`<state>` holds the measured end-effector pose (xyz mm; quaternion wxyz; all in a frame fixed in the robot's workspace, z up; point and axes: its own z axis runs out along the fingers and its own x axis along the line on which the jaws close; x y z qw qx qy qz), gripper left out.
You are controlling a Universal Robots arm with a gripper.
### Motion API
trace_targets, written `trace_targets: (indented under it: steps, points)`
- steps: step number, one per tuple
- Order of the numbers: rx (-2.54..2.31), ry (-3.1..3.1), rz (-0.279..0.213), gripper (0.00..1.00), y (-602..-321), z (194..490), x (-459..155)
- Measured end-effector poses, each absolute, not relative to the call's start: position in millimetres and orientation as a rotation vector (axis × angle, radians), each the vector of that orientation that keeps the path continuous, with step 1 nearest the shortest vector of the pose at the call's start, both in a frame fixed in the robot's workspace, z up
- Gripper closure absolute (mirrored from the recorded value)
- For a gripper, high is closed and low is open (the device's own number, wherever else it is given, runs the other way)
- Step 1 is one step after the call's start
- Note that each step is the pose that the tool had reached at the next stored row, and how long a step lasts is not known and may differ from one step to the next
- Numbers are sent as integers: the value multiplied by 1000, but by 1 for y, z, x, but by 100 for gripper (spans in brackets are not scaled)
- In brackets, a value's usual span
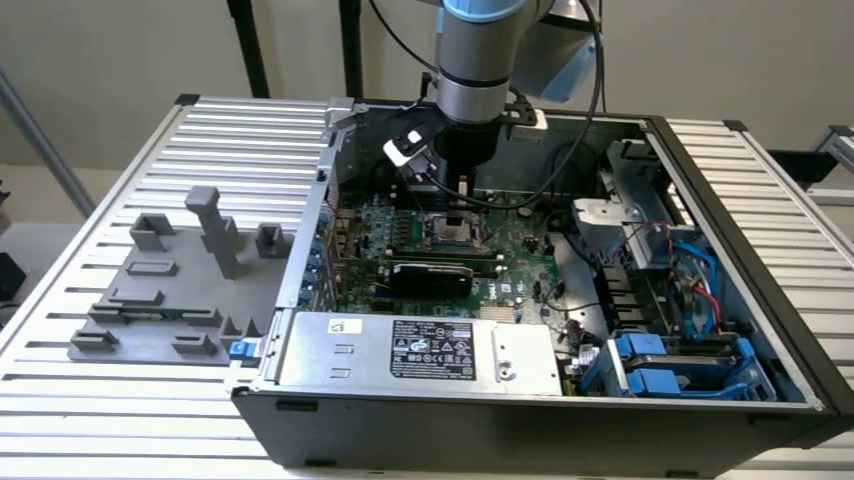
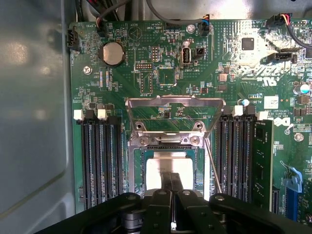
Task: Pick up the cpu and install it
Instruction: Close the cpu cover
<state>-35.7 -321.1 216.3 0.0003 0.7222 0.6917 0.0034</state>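
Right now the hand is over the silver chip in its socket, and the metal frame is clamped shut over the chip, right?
No. The wrist view shows the metal frame swung open, clear of the cpu. The rest is right: the hand is over the cpu.

Cpu [image 2: 157,170] top smooth pale metal; socket frame [image 2: 175,102] shiny steel.

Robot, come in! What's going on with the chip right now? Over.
Gripper shut, fingertips over the cpu. Chip lying in the socket, not gripped. Metal load plate hinged up, nothing in the way.
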Motion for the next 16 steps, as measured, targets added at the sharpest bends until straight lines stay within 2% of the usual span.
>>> trace_targets:
  steps: [16]
  points:
    - [2268,2173,11,89,-322,223,-32]
